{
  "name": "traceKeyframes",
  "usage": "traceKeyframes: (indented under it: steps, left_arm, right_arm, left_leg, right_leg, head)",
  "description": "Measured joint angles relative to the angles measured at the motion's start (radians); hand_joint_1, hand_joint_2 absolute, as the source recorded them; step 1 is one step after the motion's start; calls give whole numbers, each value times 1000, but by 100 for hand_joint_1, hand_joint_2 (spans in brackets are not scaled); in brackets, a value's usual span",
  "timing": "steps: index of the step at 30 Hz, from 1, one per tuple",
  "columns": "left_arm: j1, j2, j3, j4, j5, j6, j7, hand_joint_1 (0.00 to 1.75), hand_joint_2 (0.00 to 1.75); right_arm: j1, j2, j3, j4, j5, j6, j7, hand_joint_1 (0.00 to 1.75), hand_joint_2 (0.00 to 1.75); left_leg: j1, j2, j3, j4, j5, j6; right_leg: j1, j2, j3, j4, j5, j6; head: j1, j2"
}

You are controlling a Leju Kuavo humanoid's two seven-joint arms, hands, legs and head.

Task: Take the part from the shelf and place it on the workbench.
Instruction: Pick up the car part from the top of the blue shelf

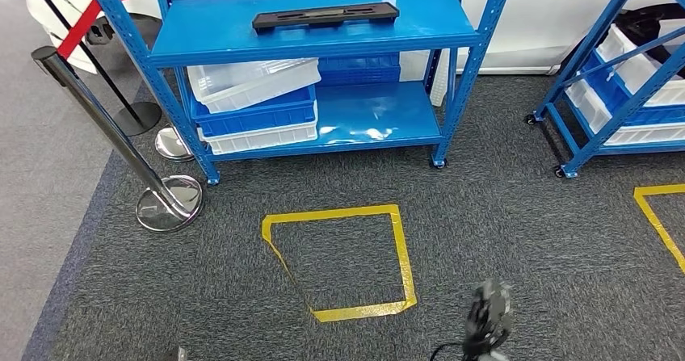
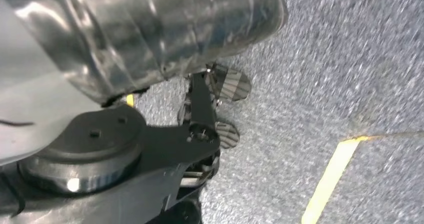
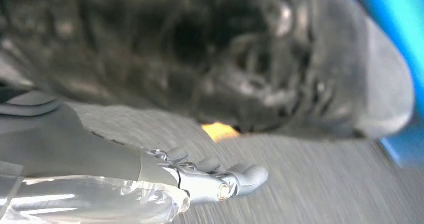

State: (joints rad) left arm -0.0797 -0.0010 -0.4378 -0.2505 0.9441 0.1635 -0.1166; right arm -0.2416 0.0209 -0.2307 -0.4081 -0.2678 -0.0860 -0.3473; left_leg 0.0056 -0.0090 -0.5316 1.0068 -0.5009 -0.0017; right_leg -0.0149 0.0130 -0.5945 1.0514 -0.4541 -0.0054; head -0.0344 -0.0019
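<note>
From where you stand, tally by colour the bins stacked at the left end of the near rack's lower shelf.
White bins: 2, top and bottom
Blue bins: 1, between them
Total: 3

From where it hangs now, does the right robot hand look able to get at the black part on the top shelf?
Probably not yet: the right robot hand hangs low over the carpet, well short of the black part, though nothing blocks the shelf front.

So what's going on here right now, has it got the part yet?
Not yet. The long black part lies untouched on the top level of the blue shelf, across the yellow tape square on the carpet. The right hand hangs low and blurred, holding nothing; the left hand hangs over the carpet, also holding nothing.
</note>
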Motion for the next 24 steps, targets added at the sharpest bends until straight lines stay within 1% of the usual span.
traceKeyframes:
  steps: [2,4,7,10,13,17,21,24]
  left_arm:
    - [0,7,-11,4,8,0,-6,0,0]
    - [0,13,-18,8,16,3,-18,0,0]
    - [-3,20,-31,13,18,14,-37,0,0]
    - [-5,25,-47,16,11,20,-45,0,0]
    - [-6,27,-63,18,-1,23,-46,0,0]
    - [-8,33,-91,22,-23,44,-64,0,0]
    - [-8,35,-115,23,-33,82,-121,0,0]
    - [-9,35,-129,24,-33,100,-140,0,0]
  right_arm:
    - [-12,-22,25,-76,-114,-50,8,0,0]
    - [-9,-39,65,-158,-195,-74,-11,0,0]
    - [-1,-57,156,-328,-230,-134,-8,0,0]
    - [-5,-77,255,-526,-181,-204,15,0,0]
    - [-3,-96,343,-727,-95,-237,40,0,0]
    - [21,-127,439,-978,-12,-234,79,0,0]
    - [55,-158,516,-1190,41,-221,100,0,0]
    - [73,-183,560,-1327,67,-212,114,0,0]
  left_leg:
    - [0,0,1,1,0,0]
    - [0,0,0,1,0,0]
    - [0,-1,-3,1,0,0]
    - [1,-1,-2,1,1,1]
    - [1,-1,-1,1,1,0]
    - [1,-1,0,1,1,0]
    - [1,-2,-1,1,1,1]
    - [1,-2,-1,1,1,0]
  right_leg:
    - [0,0,1,0,1,0]
    - [0,0,1,0,1,0]
    - [0,0,0,0,1,0]
    - [1,-1,0,0,1,0]
    - [1,-1,0,0,1,0]
    - [1,-2,0,0,1,0]
    - [1,-2,-1,0,0,0]
    - [2,-2,-1,0,0,0]
  head:
    - [0,0]
    - [0,0]
    - [-1,0]
    - [0,0]
    - [0,0]
    - [-1,0]
    - [-1,0]
    - [0,0]
